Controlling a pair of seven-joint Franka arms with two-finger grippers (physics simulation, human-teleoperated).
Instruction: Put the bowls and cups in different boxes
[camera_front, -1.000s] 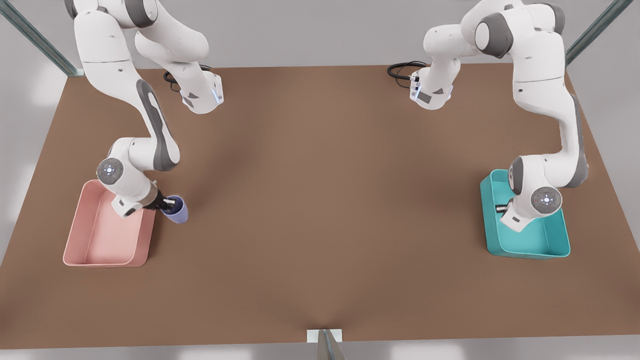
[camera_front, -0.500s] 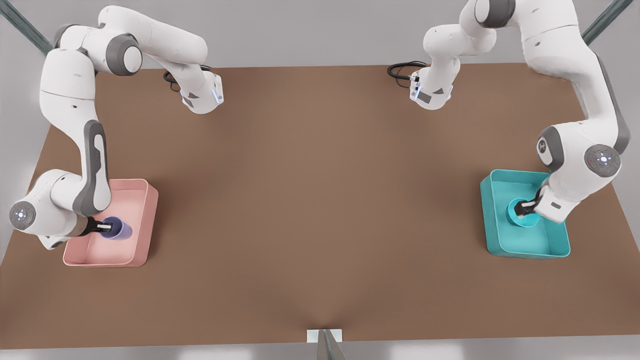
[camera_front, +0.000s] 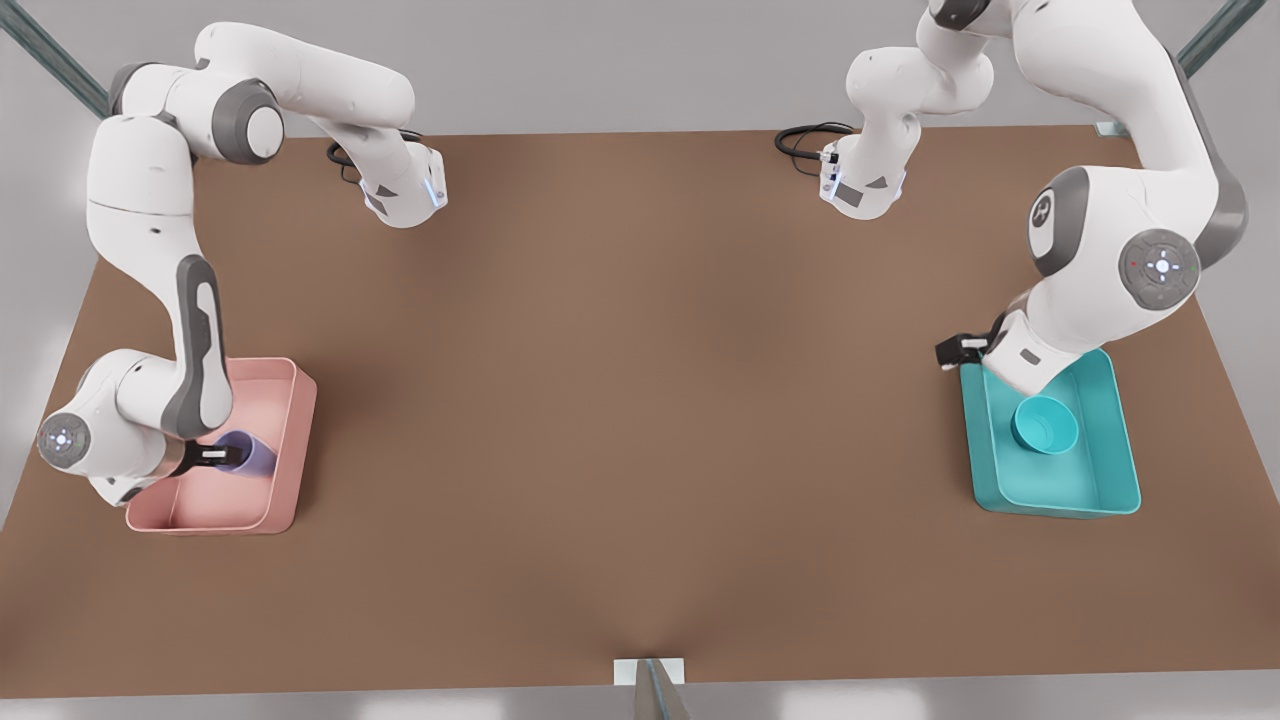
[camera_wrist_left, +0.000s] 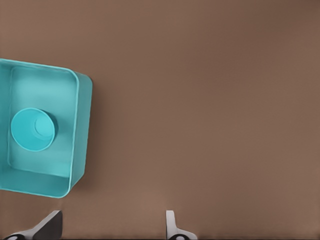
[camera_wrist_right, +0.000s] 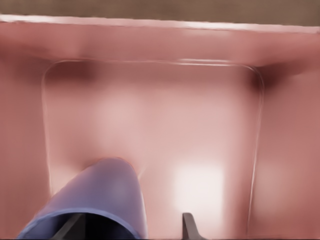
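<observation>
having let go of the stiff, light-looking cup (camera_front: 245, 453) in the pink box (camera_front: 285, 445) (at eight o'clock), the right gripper (camera_front: 213, 456) stands open, while the left gripper (camera_front: 962, 349) hangs spread and empty.

A simulated robot test bench, not a lived-in room. A broad, plain brown table (camera_front: 640, 400) stands against a blank grey backdrop, with metal frame struts (camera_front: 60, 70) at the corners. Two white robot arm bases (camera_front: 405, 185) are bolted at the far edge, with black cables (camera_front: 805, 140) coiled beside them.
</observation>
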